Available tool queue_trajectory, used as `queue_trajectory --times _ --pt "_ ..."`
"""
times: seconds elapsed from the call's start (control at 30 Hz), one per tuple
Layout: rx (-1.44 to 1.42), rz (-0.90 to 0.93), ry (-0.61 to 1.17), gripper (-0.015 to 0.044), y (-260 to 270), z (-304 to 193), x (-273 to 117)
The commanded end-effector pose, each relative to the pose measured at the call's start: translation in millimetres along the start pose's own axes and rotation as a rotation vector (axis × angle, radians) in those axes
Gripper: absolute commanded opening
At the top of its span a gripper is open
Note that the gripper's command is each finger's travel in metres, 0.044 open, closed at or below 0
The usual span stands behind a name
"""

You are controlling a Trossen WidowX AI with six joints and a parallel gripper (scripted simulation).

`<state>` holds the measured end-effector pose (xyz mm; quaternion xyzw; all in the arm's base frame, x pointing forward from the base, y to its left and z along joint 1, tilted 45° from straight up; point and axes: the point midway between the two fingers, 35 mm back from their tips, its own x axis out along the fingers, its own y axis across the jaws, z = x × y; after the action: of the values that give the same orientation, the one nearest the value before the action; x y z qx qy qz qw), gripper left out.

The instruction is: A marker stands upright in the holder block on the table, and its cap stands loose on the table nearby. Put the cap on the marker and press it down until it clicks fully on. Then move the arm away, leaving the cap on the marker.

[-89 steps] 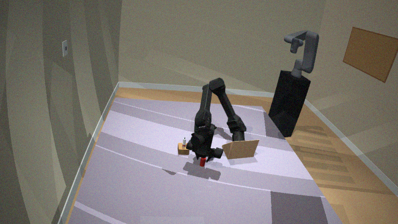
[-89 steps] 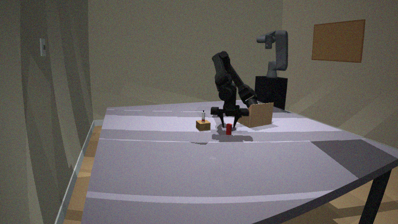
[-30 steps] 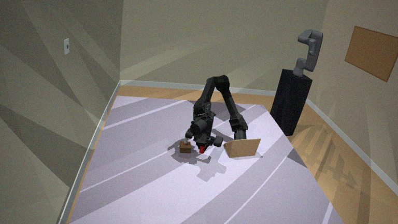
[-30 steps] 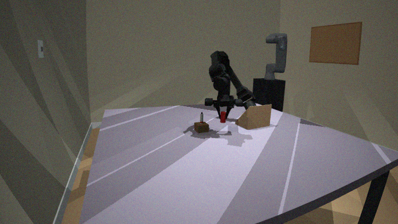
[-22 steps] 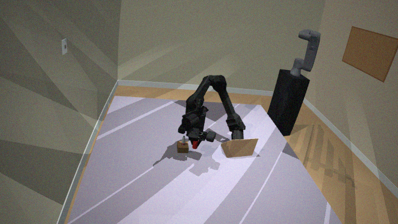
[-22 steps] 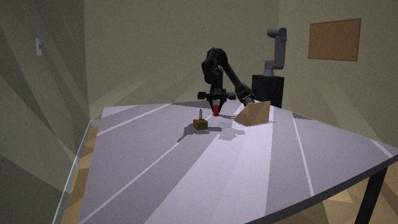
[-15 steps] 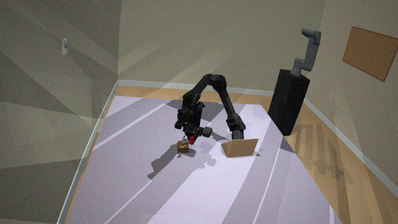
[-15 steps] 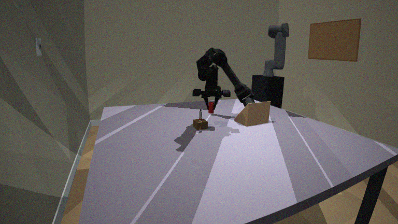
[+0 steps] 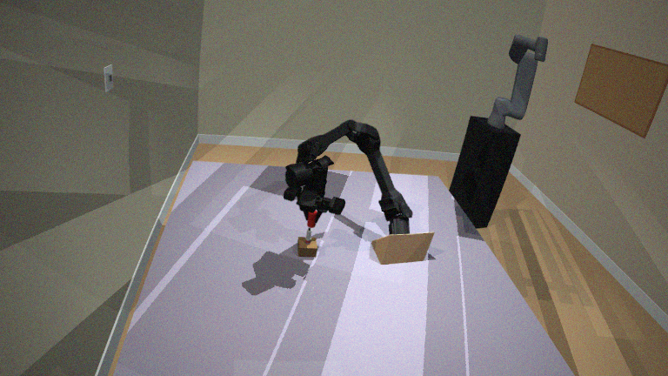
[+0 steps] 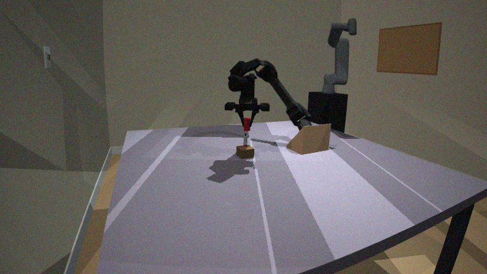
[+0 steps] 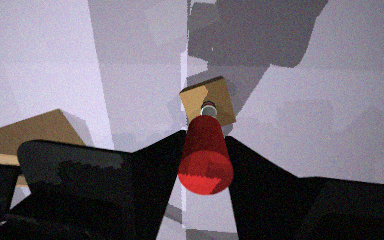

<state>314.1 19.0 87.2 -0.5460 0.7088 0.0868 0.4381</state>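
My gripper (image 9: pixel 312 213) (image 10: pixel 247 122) (image 11: pixel 204 138) points down and is shut on the red cap (image 9: pixel 312 220) (image 10: pixel 246 125) (image 11: pixel 206 167), one finger on each side. The marker (image 9: pixel 309 236) (image 10: pixel 245 140) (image 11: pixel 208 111) stands upright, pale with a dark tip, in the brown holder block (image 9: pixel 307 248) (image 10: pixel 245 153) (image 11: pixel 193 103). The cap hangs just above the marker's tip, slightly to its right in the top and exterior views. A small gap seems to show between them in the exterior view. The inside of the cap is hidden.
A tan slanted block (image 9: pixel 404 250) (image 10: pixel 311 140) (image 11: pixel 40 131) stands on the table (image 9: pixel 384 322) (image 10: pixel 201 221) to the right of the holder, in front of the arm's base. A grey arm (image 9: pixel 524 78) (image 10: pixel 342 59) stands on a black pedestal (image 9: pixel 484 175) (image 10: pixel 327 111) beyond the table.
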Motion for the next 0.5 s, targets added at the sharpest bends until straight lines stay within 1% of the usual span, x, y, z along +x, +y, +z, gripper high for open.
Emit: queue_trajectory --times 0.0,0.47 --pt "-0.002 -0.008 -0.003 0.0000 -5.2 -3.4 -3.6" --pt "-0.002 -0.009 -0.003 0.0000 -5.9 -2.6 11.1"
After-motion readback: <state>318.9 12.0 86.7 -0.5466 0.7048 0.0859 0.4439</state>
